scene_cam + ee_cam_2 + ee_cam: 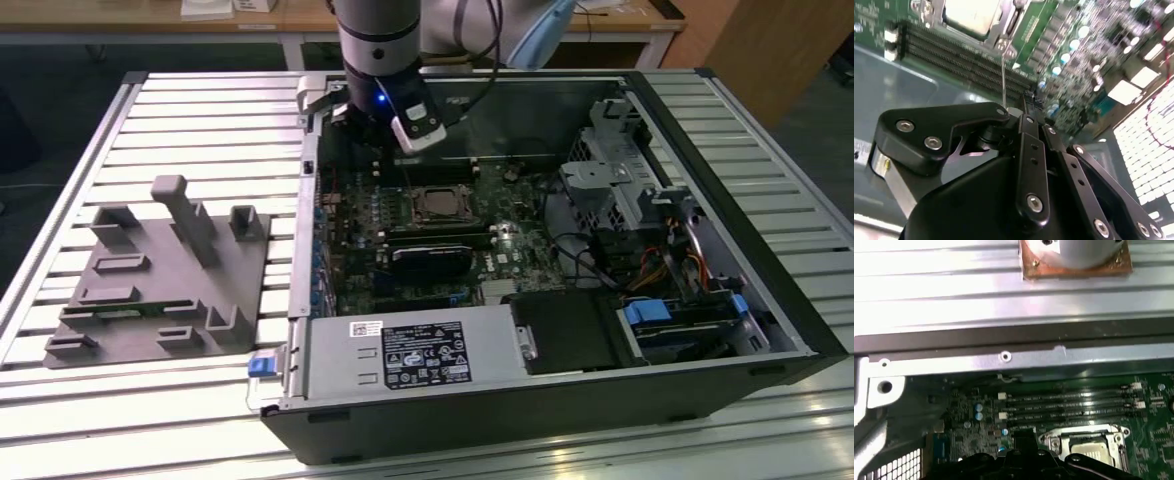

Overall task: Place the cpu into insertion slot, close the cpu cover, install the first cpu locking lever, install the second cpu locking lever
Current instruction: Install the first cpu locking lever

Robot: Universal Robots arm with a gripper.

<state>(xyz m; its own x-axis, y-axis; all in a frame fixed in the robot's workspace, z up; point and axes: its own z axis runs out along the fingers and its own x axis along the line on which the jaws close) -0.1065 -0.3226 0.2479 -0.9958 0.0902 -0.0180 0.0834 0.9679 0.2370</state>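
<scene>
One chip (437, 204) seated in its socket (411, 206), claw (411, 142) hanging above.
Nearest in the exterior view sits the labelled power box (416, 355) of the open computer case (747, 230); past it, on the green board (360, 290), the chip lies in the socket, the cover frame (1081, 430) lying round it. In the second wrist view a thin metal lever (1003, 75) rises from the socket's edge toward the claw, which hangs just beyond the socket; it is clenched, holding nothing.

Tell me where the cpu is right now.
In the exterior view, the cpu lies mid-case on the green circuit board, beside the long black card.
</scene>
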